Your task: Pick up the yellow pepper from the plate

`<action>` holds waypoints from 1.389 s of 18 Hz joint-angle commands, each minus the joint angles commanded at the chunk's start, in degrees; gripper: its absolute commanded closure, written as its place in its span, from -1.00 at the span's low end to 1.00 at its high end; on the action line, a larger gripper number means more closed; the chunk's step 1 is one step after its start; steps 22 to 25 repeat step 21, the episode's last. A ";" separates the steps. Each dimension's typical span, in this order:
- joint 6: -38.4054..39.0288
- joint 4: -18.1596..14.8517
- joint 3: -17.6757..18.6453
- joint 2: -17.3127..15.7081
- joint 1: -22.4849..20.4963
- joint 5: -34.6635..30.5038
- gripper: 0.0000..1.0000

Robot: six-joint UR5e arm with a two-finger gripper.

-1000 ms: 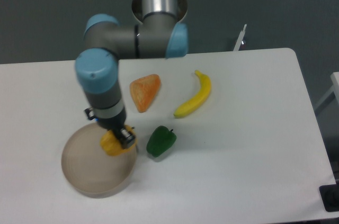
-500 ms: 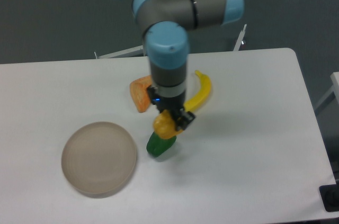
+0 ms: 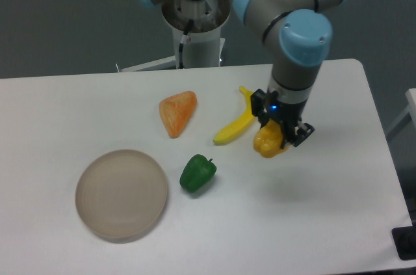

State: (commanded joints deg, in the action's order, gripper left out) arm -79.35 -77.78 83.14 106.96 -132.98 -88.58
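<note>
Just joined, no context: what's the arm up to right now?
The gripper has the yellow pepper pinched in its fingers and holds it in the air to the right of the banana, well away from the plate. The plate sits bare at the front left of the table. The green pepper and the orange wedge lie untouched on the table between plate and arm. So the pick looks done.
</note>
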 joint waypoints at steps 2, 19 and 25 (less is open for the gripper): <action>-1.42 -0.09 -0.17 0.09 0.26 -1.33 0.34; -5.20 0.70 -0.52 1.58 0.09 -1.07 0.32; -5.20 0.70 -0.52 1.58 0.17 -1.15 0.32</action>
